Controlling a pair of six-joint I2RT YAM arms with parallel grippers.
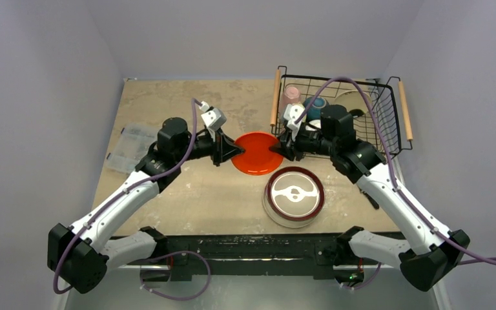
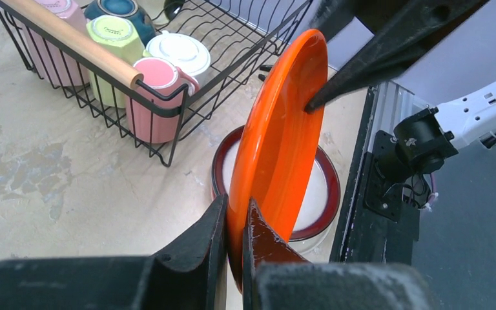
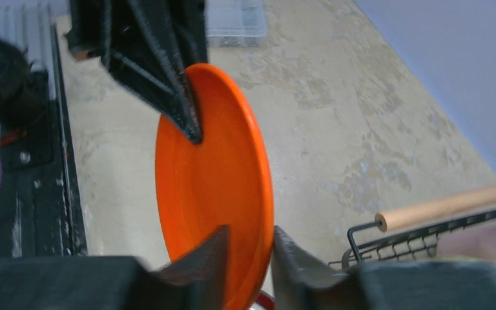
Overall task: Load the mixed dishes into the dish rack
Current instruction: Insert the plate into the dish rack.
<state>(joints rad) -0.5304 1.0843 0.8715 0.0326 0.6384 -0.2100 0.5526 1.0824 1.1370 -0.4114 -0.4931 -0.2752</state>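
Observation:
The red-orange plate [image 1: 256, 153] hangs on edge above the table between both arms; it also shows in the left wrist view [image 2: 278, 129] and the right wrist view [image 3: 213, 187]. My left gripper [image 1: 227, 150] [image 2: 237, 201] is shut on its left rim. My right gripper [image 1: 285, 147] [image 3: 250, 229] straddles the opposite rim, with a gap showing on the plate's inner side. The dish rack [image 1: 387, 129] [image 2: 168, 129] holds a salmon mug [image 2: 158, 74], a white mug [image 2: 179, 51], a yellow-green mug [image 2: 113, 32], a pale pink mug [image 1: 290, 95] and the teal bowl [image 1: 316, 103]. The red-rimmed cream plate [image 1: 294, 196] lies flat near the front.
The clear compartment box [image 1: 129, 145] lies at the left table edge. Black pliers [image 1: 371, 200] lie under my right forearm. The rack's left wooden handle [image 1: 275, 97] [image 3: 445, 208] is just behind my right gripper. A pale round plate [image 1: 352, 100] leans in the rack's far part.

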